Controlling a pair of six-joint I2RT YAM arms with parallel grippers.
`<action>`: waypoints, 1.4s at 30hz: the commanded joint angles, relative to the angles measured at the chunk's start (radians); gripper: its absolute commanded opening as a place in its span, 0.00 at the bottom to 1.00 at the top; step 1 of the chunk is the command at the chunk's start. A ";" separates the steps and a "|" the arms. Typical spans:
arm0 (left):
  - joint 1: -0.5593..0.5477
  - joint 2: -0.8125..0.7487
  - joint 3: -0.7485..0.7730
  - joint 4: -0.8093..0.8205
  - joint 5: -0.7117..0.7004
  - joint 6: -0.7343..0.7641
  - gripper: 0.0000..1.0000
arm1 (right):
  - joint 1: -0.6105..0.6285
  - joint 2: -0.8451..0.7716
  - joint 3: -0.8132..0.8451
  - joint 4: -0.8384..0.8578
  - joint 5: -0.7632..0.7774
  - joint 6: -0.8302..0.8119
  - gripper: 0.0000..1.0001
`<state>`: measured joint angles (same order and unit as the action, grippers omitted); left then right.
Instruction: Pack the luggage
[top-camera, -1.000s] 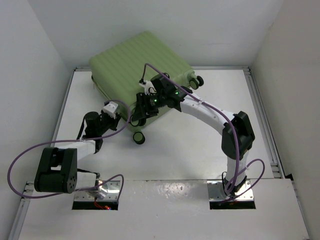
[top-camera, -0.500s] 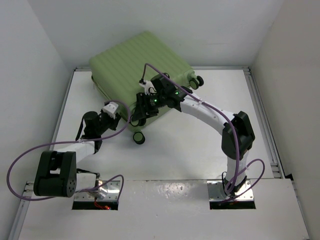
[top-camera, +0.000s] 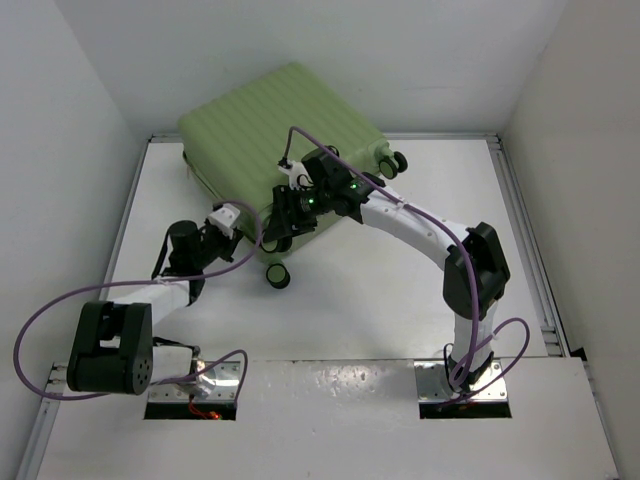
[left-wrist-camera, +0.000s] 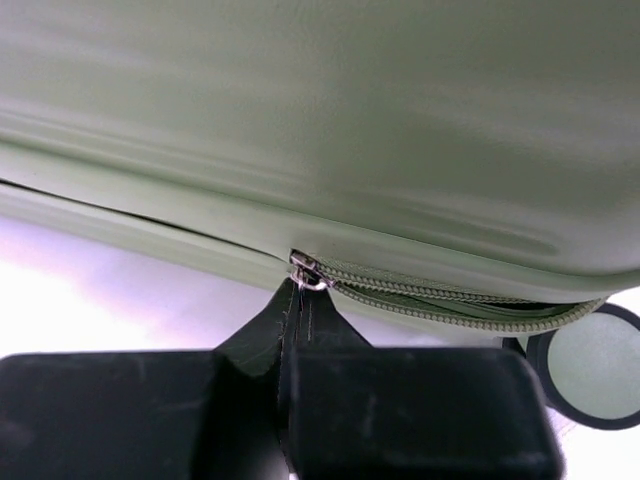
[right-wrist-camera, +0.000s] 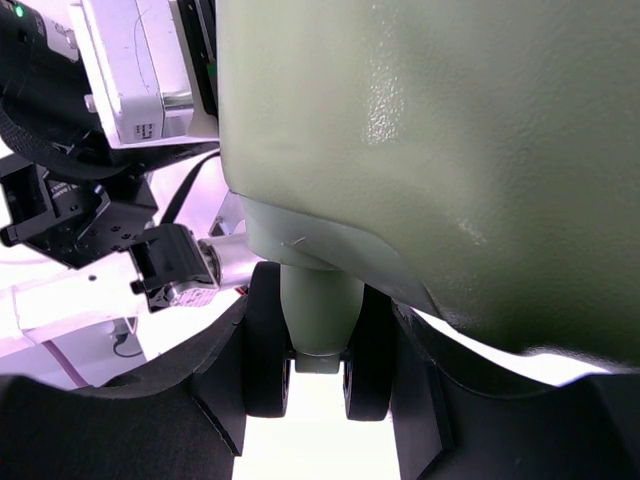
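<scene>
I had the pale-green suitcase (top-camera: 270, 130) lying flat on the white surface (top-camera: 380, 290), ribbed shell up, toward 11 o'clock in the overhead view and close to the back wall. One of its black wheels (top-camera: 398, 160) stuck out at the case's 3 o'clock corner.

The left fingers (left-wrist-camera: 298, 335) sat at the case's 7 o'clock edge. They were pressed fully together, and the zipper pull (left-wrist-camera: 300, 300) ran down between their tips. The metal slider (left-wrist-camera: 310, 272) sat just above them on the seam. To the slider's 9 o'clock the two shell halves met in a closed seam, while to its 3 o'clock the zipper teeth (left-wrist-camera: 450, 300) lay apart.

The right fingers (right-wrist-camera: 232, 350) reached over the lid to the case's 6 o'clock corner. They stood about half open, one on each side of the twin-wheel caster (right-wrist-camera: 318, 310), and each looked to be touching the outer face of a wheel. The left arm's white and black wrist showed just beyond that corner, near but apart from the caster.
</scene>
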<state>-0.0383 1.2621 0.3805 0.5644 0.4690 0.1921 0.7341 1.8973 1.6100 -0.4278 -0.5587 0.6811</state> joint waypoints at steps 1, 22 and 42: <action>-0.008 -0.032 0.064 -0.003 0.100 0.030 0.00 | -0.036 0.008 0.005 0.095 -0.032 0.047 0.20; -0.097 -0.429 -0.163 -0.124 0.145 -0.062 0.00 | -0.015 0.066 0.083 0.104 -0.024 0.080 0.20; -0.184 -0.220 -0.048 -0.038 -0.081 -0.138 0.00 | -0.016 0.049 0.059 0.101 -0.020 0.071 0.20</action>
<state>-0.1879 1.0454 0.2916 0.4450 0.3656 0.0795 0.7376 1.9156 1.6482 -0.4679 -0.5545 0.6815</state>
